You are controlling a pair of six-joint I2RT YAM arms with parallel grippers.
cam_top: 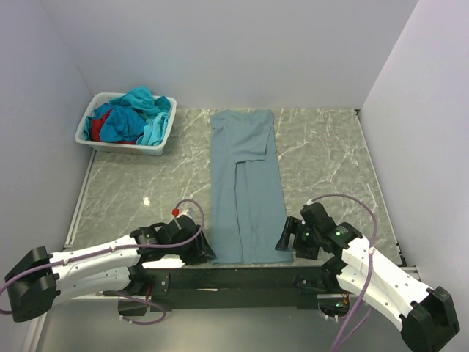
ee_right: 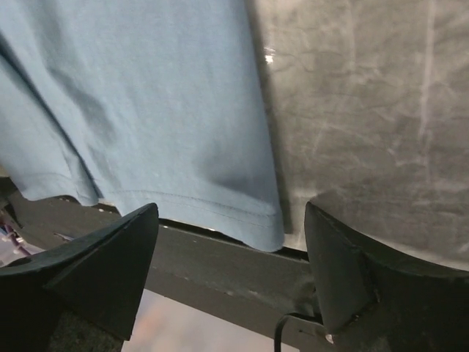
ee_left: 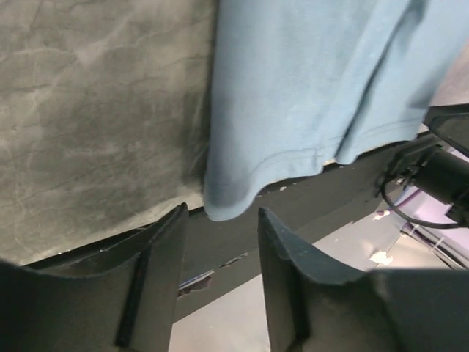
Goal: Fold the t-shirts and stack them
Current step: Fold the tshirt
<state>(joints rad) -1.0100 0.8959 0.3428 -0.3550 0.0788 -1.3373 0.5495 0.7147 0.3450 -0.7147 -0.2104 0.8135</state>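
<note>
A dusty grey-blue t-shirt (cam_top: pixel 245 183) lies flat on the marble table (cam_top: pixel 330 161), folded into a long narrow strip with its hem at the near edge. My left gripper (cam_top: pixel 205 253) is at the hem's near-left corner. In the left wrist view the gripper (ee_left: pixel 222 213) is open, and that corner of the shirt (ee_left: pixel 308 81) hangs just past its fingertips. My right gripper (cam_top: pixel 284 238) is at the near-right corner. In the right wrist view the gripper (ee_right: pixel 231 213) is wide open around the hem corner of the shirt (ee_right: pixel 146 95), not touching it. More t-shirts (cam_top: pixel 135 114), teal, blue and red, are heaped at the back left.
The heap fills a white plastic basket (cam_top: pixel 121 149) in the back left corner. A black bar (cam_top: pixel 242 273) runs along the table's near edge under the hem. White walls close in the left, back and right sides.
</note>
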